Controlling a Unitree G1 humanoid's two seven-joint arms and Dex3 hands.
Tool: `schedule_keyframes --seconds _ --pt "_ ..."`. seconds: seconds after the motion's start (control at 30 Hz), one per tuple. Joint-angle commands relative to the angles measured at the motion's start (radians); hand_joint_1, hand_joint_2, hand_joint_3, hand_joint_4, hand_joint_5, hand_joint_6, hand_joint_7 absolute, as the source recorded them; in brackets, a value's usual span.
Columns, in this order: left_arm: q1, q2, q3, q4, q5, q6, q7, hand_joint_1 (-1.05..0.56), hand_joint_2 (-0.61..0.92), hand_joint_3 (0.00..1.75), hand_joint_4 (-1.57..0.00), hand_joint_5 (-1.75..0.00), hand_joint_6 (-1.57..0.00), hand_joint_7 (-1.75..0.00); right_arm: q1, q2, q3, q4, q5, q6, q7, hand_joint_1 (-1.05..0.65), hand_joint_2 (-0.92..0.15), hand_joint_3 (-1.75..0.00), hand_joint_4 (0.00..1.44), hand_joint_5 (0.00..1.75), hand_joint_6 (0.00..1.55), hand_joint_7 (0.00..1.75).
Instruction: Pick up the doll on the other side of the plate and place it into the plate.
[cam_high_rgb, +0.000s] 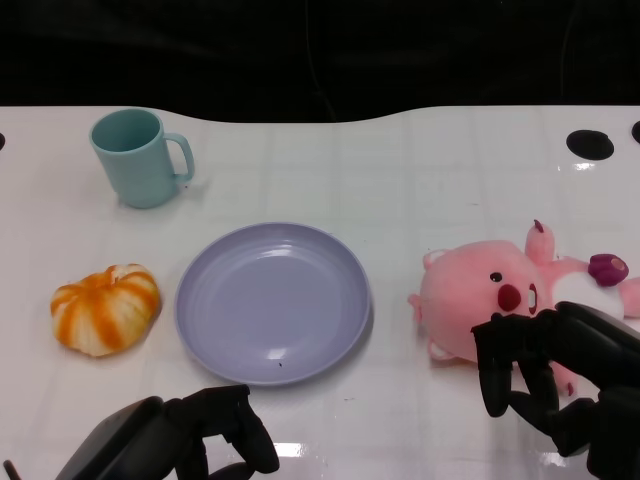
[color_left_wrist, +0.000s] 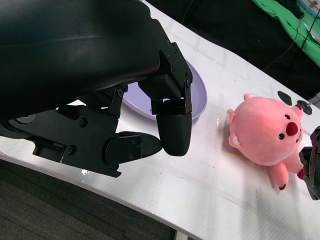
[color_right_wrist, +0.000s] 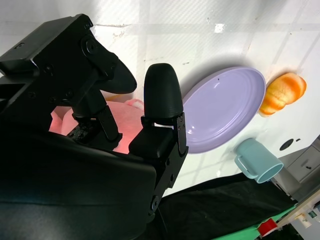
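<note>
Right hand (cam_high_rgb: 560, 385): fingers closed above pink plush doll (cam_high_rgb: 500, 300), gripping nothing | Doll: frame right, beside lavender plate (cam_high_rgb: 273, 302) | Risk: if grip is shallow, soft plush could slip free.

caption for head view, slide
Right hand closed above pink doll beside empty purple plate.

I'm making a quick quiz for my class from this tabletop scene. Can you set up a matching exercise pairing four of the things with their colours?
Things:
1. doll
2. plate
3. mug
4. bread roll

Colours:
A. teal
B. orange and white
C. pink
D. lavender

Pairs: 1-C, 2-D, 3-A, 4-B
</note>
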Motion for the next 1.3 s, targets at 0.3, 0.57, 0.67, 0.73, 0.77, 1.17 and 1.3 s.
schedule_keyframes --seconds 0.3,0.57,0.67,0.73,0.77,1.17,1.3 --pt "-0.002 0.019 0.013 0.005 -0.003 -0.002 -0.009 -0.26 0.89 0.51 -0.63 -1.74 -0.66 -1.17 -0.015 0.018 -0.022 0.012 0.040 -0.023 -0.038 -0.04 -0.51 -0.84 0.78 1.29 0.85 0.73" --pt "-0.005 0.022 0.015 0.017 -0.005 -0.011 -0.006 -0.26 0.90 0.49 -0.63 -1.74 -0.67 -1.16 -0.032 0.023 -0.040 0.041 0.044 -0.104 -0.085 -0.17 -0.67 -0.47 0.64 0.78 0.72 0.29" --pt "-0.005 0.022 0.015 0.020 -0.006 -0.013 -0.005 -0.26 0.90 0.49 -0.64 -1.75 -0.66 -1.16 -0.036 0.018 -0.043 0.039 0.030 -0.110 -0.102 -0.32 -0.83 -0.13 0.45 0.55 0.55 0.11" --pt "-0.005 0.023 0.015 0.017 -0.004 -0.010 -0.008 -0.26 0.90 0.48 -0.63 -1.74 -0.66 -1.16 -0.048 0.006 -0.052 0.041 0.035 -0.113 -0.101 -0.40 -0.85 -0.06 0.27 0.45 0.39 0.04" --pt "-0.005 0.024 0.016 0.018 -0.006 -0.011 -0.009 -0.25 0.90 0.48 -0.63 -1.73 -0.66 -1.15 -0.053 0.000 -0.055 0.044 0.033 -0.118 -0.102 -0.43 -0.86 -0.04 0.20 0.44 0.35 0.03" --pt "-0.009 0.026 0.015 0.025 -0.015 -0.010 -0.013 -0.25 0.91 0.47 -0.64 -1.72 -0.69 -1.09 -0.056 -0.040 -0.058 -0.083 -0.250 0.005 -0.161 -0.69 -0.82 0.00 0.00 0.18 0.12 0.00" --pt "-0.015 0.022 0.010 0.026 -0.010 -0.005 -0.011 -0.25 0.91 0.47 -0.64 -1.74 -0.69 -1.11 -0.077 -0.053 -0.040 -0.111 -0.324 0.056 -0.136 -0.72 -0.83 -0.01 0.00 0.18 0.13 0.00"
